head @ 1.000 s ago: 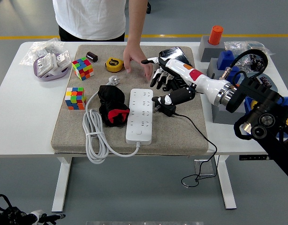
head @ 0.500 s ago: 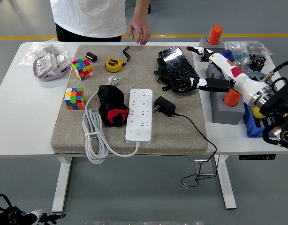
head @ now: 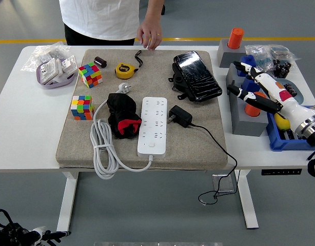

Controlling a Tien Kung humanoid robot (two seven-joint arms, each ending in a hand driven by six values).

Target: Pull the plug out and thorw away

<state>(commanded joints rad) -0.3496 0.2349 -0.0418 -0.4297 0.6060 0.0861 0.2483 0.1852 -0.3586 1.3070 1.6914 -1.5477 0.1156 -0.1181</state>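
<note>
So the right hand point(head: 250, 84) had swung way back off the mat to the gray blocks, fingers loose and holding nothing, while the plug point(head: 179, 116) lay unplugged beside the power strip point(head: 153, 125), not tossed yet.

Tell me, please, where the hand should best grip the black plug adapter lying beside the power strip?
Probably the black plug adapter's blocky body, from above, fingers across its two long sides. It lies flat, prongs toward the power strip, cable trailing right.
</note>
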